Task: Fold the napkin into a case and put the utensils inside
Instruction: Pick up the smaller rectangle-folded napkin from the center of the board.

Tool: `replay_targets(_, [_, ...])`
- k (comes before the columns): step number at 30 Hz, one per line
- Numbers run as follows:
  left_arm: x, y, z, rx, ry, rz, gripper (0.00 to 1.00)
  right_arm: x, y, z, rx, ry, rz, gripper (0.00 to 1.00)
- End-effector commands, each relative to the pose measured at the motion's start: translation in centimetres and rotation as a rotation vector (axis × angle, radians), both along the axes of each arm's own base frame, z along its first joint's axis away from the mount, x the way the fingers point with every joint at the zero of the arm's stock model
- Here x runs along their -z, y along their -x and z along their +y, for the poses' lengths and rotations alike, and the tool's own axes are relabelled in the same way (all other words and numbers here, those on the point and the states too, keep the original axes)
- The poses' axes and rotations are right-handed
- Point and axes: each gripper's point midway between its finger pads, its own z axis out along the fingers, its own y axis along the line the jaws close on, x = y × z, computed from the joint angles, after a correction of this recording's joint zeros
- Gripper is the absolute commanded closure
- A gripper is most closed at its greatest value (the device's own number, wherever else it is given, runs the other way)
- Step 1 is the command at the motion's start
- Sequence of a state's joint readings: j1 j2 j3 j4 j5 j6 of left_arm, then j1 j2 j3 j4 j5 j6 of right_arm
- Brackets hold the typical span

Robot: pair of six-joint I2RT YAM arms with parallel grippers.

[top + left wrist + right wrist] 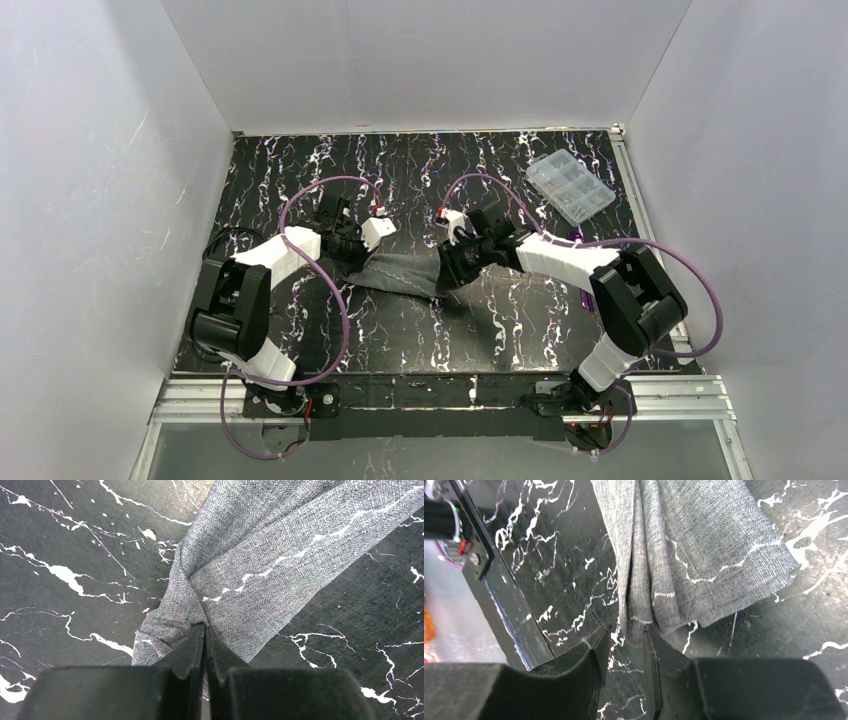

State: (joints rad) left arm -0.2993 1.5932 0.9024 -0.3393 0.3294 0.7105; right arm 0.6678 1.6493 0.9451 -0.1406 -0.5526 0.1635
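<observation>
in the top view the napkin (400,272) lies bunched into a narrow strip on the table (300,180), well apart from the clear box (570,187), on the side of it toward the arm bases, with the left pincer (347,258) at the end far from the box and the right pincer (446,274) at the end nearer to it; the utensils cannot be made out with certainty here. in the left wrist view the pincer (205,630) has its jaws together, clamped on a gathered corner of the napkin (280,545), and the cloth fans out from that pinch away from the camera. in the right wrist view the pincer (625,632) has its jaws apart; a hanging fold of the napkin (704,540) sits between the tips and does not look squeezed. the folding step seems to be in hand, with no tidy case yet and the cloth twisted more than flat. the next move likely calls for the right pincer to find a clean edge or corner instead of the bunched fold, while the left one anchors its end, so the strip can be spread and doubled over evenly.
</observation>
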Motion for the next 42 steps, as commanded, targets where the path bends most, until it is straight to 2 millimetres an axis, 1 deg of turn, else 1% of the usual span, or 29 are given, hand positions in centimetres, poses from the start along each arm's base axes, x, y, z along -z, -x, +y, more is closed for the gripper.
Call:
replay_targets(1, [1.4,2.5,1.3,0.006,-0.062,0.083,1.00,-1.2,-0.1,-1.7,-0.071,0.064,-0.123,0.61])
replay_targets(4, [1.4,2.5,1.3,0.006,-0.060,0.080,1.00,-1.6,-0.4,-1.8,-0.095,0.075,-0.160,0.61])
replay_targets(5, [1.4,2.5,1.3,0.006,-0.061,0.079,1.00,-1.7,-0.3,-1.8,-0.108,0.077,-0.171,0.57])
replay_targets(6, [1.4,2.5,1.3,0.005,-0.061,0.078,1.00,-1.7,-0.2,-1.9,-0.121,0.080,-0.183,0.25])
replay_targets(7, [1.4,2.5,1.3,0.006,-0.060,0.077,1.00,-1.6,-0.2,-2.0,-0.132,0.092,-0.197,0.05])
replay_targets(8, [1.5,2.5,1.3,0.007,-0.061,0.077,1.00,-1.6,-0.1,-2.0,-0.141,0.101,-0.204,0.02])
replay_targets(11, [1.6,2.6,1.4,0.009,-0.062,0.079,1.00,-1.3,-0.4,-1.8,-0.127,0.110,-0.219,0.01])
replay_targets(14, [1.6,2.5,1.3,0.008,-0.060,0.078,1.00,-1.5,-0.8,-1.2,-0.111,0.095,-0.235,0.01])
replay_targets(17, [1.5,2.5,1.3,0.009,-0.060,0.073,1.00,-1.8,-0.9,-0.7,-0.074,0.077,-0.229,0.01])
replay_targets(19, [1.4,2.4,1.4,0.009,-0.064,0.069,1.00,-1.5,-1.4,-1.6,-0.035,0.140,-0.232,0.01])
replay_targets(20, [1.4,2.4,1.4,0.008,-0.065,0.068,1.00,-1.7,-1.9,-2.1,0.001,0.168,-0.251,0.01])
replay_targets(21, [1.4,2.4,1.4,0.006,-0.065,0.065,1.00,-2.3,-2.6,-2.7,0.060,0.184,-0.271,0.01])
replay_targets(22, [1.3,2.4,1.4,0.005,-0.064,0.063,1.00,-3.4,-3.4,-3.3,0.127,0.176,-0.298,0.01])
replay_targets(23, [1.2,2.3,1.4,0.004,-0.062,0.061,1.00,-4.8,-4.4,-4.0,0.210,0.142,-0.322,0.02])
replay_targets(24, [1.2,2.4,1.4,0.004,-0.061,0.062,1.00,-6.8,-5.6,-4.7,0.312,0.075,-0.342,0.01])
replay_targets(25, [1.2,2.4,1.4,0.003,-0.060,0.061,1.00,-8.5,-7.0,-6.3,0.454,0.013,-0.349,0.01])
replay_targets(26, [1.2,2.5,1.4,0.004,-0.060,0.062,1.00,-9.7,-8.0,-7.9,0.598,-0.024,-0.353,0.01])
replay_targets(27, [1.2,2.5,1.4,0.005,-0.061,0.062,1.00,-9.7,-8.9,-10.7,0.781,-0.003,-0.336,0.01])
replay_targets(28, [1.2,2.5,1.4,0.004,-0.061,0.061,1.00,-8.4,-9.1,-13.3,0.923,0.029,-0.291,0.01])
replay_targets(29, [1.2,2.5,1.4,0.005,-0.061,0.062,1.00,-7.7,-9.4,-14.6,0.958,0.028,-0.249,0.01])
replay_targets(30, [1.2,2.5,1.4,0.004,-0.062,0.061,1.00,-7.4,-9.0,-13.8,0.878,0.000,-0.216,0.01])
replay_targets(32, [1.2,2.5,1.5,0.005,-0.063,0.060,1.00,-6.6,-8.3,-13.9,0.849,0.053,-0.181,0.01])
replay_targets(34, [1.3,2.6,1.5,0.004,-0.063,0.062,1.00,-6.8,-8.5,-14.3,0.862,0.092,-0.218,0.02])
replay_targets(36, [1.3,2.7,1.5,0.003,-0.063,0.065,1.00,-6.6,-8.2,-14.3,0.802,0.211,-0.263,0.01])
replay_targets(37, [1.3,2.7,1.5,0.002,-0.063,0.065,1.00,-6.3,-8.0,-13.7,0.748,0.264,-0.266,0.01])
replay_targets(38, [1.2,2.6,1.5,0.002,-0.063,0.063,1.00,-6.6,-7.9,-12.9,0.705,0.284,-0.294,0.01])
replay_targets(40, [1.2,2.5,1.5,0.002,-0.065,0.063,1.00,-7.1,-7.0,-10.7,0.605,0.271,-0.358,0.01])
replay_targets(42, [1.1,2.5,1.5,0.001,-0.067,0.064,1.00,-7.2,-5.7,-8.1,0.495,0.246,-0.404,0.01])
